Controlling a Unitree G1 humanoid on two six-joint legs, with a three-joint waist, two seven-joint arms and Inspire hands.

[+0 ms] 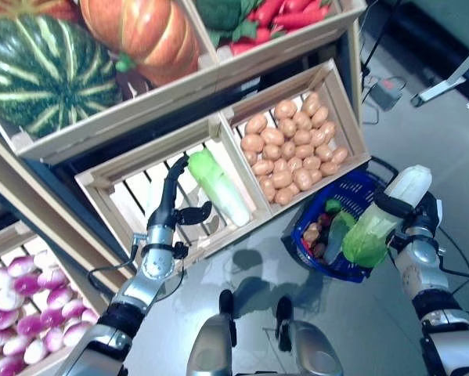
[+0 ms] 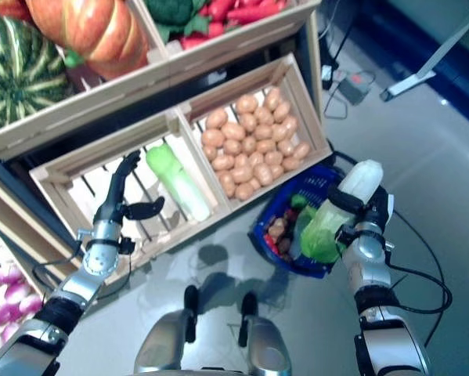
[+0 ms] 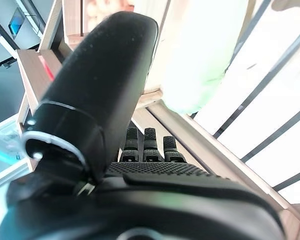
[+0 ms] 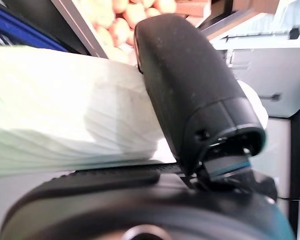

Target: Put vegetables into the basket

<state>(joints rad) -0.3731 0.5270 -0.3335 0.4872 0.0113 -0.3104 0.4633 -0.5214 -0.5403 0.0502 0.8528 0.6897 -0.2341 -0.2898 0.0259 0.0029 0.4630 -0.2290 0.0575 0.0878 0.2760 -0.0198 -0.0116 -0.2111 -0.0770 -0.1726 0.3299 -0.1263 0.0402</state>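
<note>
My right hand is shut on a napa cabbage, white at the stem and green at the leaves, tilted leaf-end down over the right rim of the blue basket. The basket sits on the floor and holds potatoes and green vegetables. In the right wrist view the thumb presses on the pale cabbage. My left hand is open, fingers straight, inside the slatted wooden crate, just left of a second napa cabbage lying there. That cabbage shows past the left thumb.
A crate of potatoes stands right of the cabbage crate, directly behind the basket. Above are a watermelon, a pumpkin and red peppers. Purple-white turnips fill a crate at lower left.
</note>
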